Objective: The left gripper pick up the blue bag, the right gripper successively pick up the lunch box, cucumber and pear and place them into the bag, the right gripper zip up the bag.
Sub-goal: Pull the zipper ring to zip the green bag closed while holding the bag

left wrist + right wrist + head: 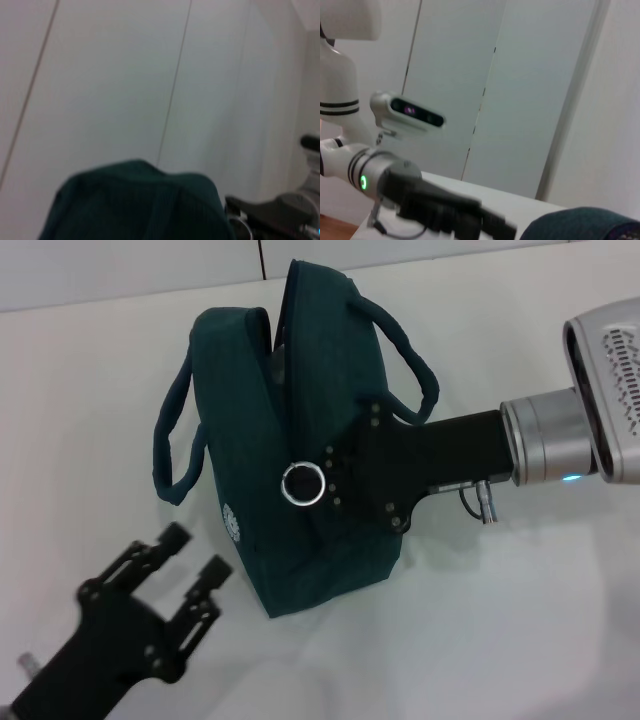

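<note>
The blue bag [300, 440] stands on the white table [520, 620], its two handles drooping to either side. Its top opening gapes a little at the far end. My right gripper [318, 483] reaches in from the right and lies against the bag's top and near side; its fingertips are hidden against the fabric. My left gripper [195, 552] is open and empty, just left of the bag's near corner, not touching it. The bag also shows in the left wrist view [135, 205] and the right wrist view [580, 225]. Lunch box, cucumber and pear are not in view.
The right arm's silver wrist [560, 440] stretches over the table from the right edge. The left arm [420, 200] shows in the right wrist view, with its own wrist camera [415, 112] mounted on it. A panelled wall [150, 75] stands beyond the table.
</note>
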